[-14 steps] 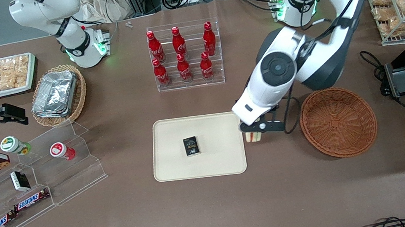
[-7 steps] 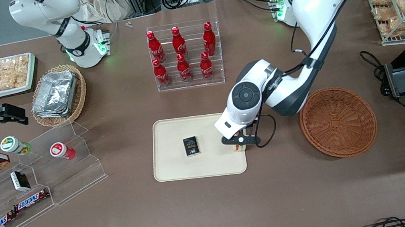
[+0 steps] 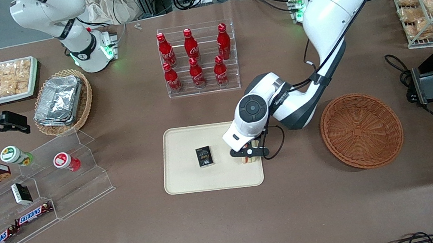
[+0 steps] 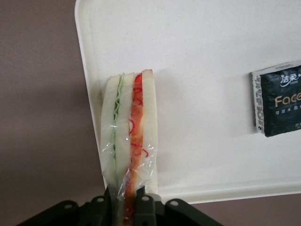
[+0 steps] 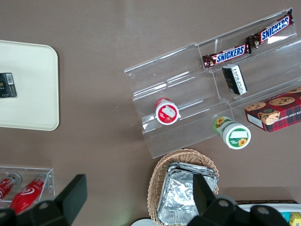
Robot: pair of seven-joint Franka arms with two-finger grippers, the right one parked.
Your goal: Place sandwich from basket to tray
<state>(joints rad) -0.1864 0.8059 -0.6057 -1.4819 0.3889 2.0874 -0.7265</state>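
Wrist view shows the gripper point(image 4: 126, 200) pinching the wrapped sandwich point(image 4: 129, 141) just above the tray point(image 4: 197, 56), basket point(image 3: 361, 130) emptied, so lowering and letting go comes next.

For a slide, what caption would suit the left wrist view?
The pincer holds a wrapped sandwich over the tray's edge, beside a dark packet.

I see my gripper point(image 3: 249, 155) clamping the sandwich point(image 4: 129, 141) over the tray point(image 3: 185, 183) edge; only a dark packet point(image 3: 204, 156) sits nearby, with bare tray between them
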